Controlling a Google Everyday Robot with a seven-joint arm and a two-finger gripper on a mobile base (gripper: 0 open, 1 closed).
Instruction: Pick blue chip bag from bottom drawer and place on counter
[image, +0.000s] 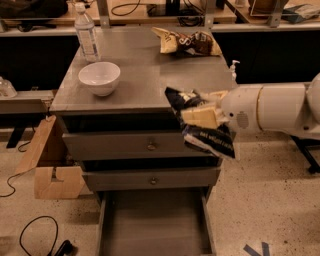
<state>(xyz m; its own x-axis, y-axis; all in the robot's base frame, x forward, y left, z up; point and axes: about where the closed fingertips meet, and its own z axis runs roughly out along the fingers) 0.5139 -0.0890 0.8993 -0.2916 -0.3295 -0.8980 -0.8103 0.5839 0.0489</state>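
Note:
My gripper (192, 111) is shut on the blue chip bag (209, 141), a dark navy crinkly bag with white lettering. The bag hangs down from the cream fingers (200, 117) in front of the cabinet's right front edge, level with the counter (145, 80) and the top drawer. The white arm reaches in from the right. The bottom drawer (155, 225) is pulled open below, and its bare grey floor holds nothing.
On the counter stand a white bowl (99, 77) at front left, a water bottle (86, 35) at back left, and a brown-and-yellow snack bag (187, 43) at the back right. A cardboard box (50, 165) leans left of the cabinet. The two upper drawers are shut.

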